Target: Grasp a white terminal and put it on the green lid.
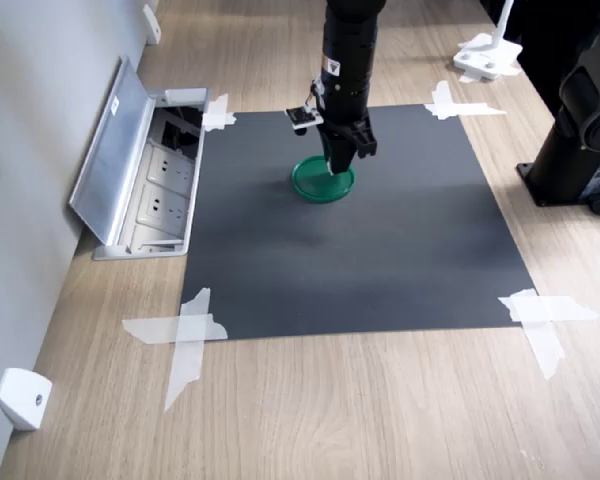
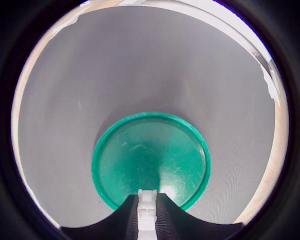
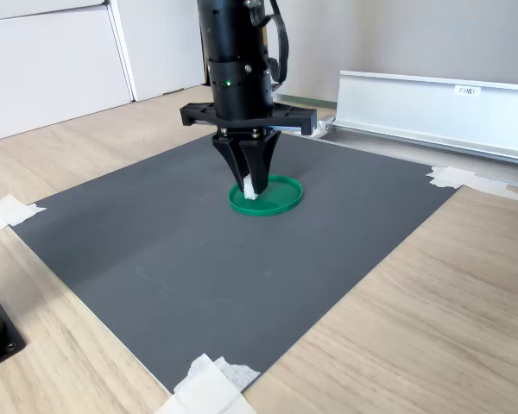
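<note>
The green lid lies flat on the dark grey mat in all three views. My gripper points straight down over the lid and is shut on the white terminal, a tiny white block pinched between the black fingertips. In the second exterior view the terminal hangs just above, or touching, the lid's inside, left of its middle. The first exterior view hides the terminal behind the fingers.
The dark grey mat is taped to a wooden table with white tape strips. An open floor socket box with a metal lid sits at the first exterior view's left. A black stand rises at the first exterior view's right.
</note>
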Action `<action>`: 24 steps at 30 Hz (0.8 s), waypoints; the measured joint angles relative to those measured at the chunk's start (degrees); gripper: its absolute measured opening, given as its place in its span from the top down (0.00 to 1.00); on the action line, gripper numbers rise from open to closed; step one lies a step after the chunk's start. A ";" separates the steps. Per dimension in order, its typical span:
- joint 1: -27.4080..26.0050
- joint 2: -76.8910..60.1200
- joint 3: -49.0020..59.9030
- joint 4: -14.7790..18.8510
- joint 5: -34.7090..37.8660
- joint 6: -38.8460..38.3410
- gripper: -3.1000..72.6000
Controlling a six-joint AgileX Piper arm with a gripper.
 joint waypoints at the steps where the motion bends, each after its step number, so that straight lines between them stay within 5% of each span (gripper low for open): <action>1: 0.00 0.13 0.06 0.06 -0.16 -0.37 0.85; 7: 0.00 0.18 0.06 0.62 -1.44 -3.59 0.72; 18: 0.00 0.18 0.06 -1.95 -1.67 -3.10 0.18; 24: 0.00 0.18 -0.66 -2.71 -0.85 -2.61 0.14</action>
